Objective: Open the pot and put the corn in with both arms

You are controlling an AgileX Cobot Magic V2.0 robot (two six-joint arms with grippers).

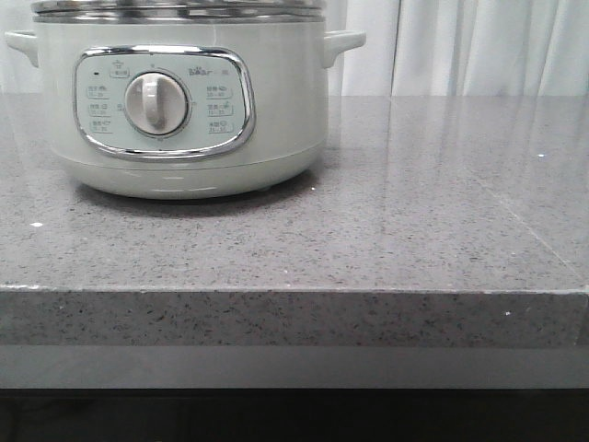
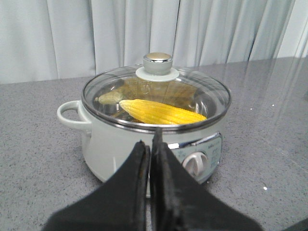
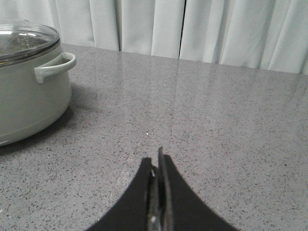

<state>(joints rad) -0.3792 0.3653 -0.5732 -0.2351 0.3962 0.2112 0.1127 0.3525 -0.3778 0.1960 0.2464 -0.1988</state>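
The pale grey-green pot (image 1: pixel 184 138) stands at the back left of the grey counter, its dial (image 1: pixel 156 102) facing me. In the left wrist view the pot (image 2: pixel 120 144) has its glass lid (image 2: pixel 156 98) on, with a knob (image 2: pixel 158 60) on top. The yellow corn (image 2: pixel 161 111) lies inside under the lid. My left gripper (image 2: pixel 150 144) is shut and empty, in front of the pot. My right gripper (image 3: pixel 156 161) is shut and empty over bare counter, to the right of the pot (image 3: pixel 26 82). Neither gripper shows in the front view.
The grey speckled counter (image 1: pixel 414 212) stretches to the right of the pot, with its front edge (image 1: pixel 294 293) near me. White curtains (image 3: pixel 192 29) hang behind the counter.
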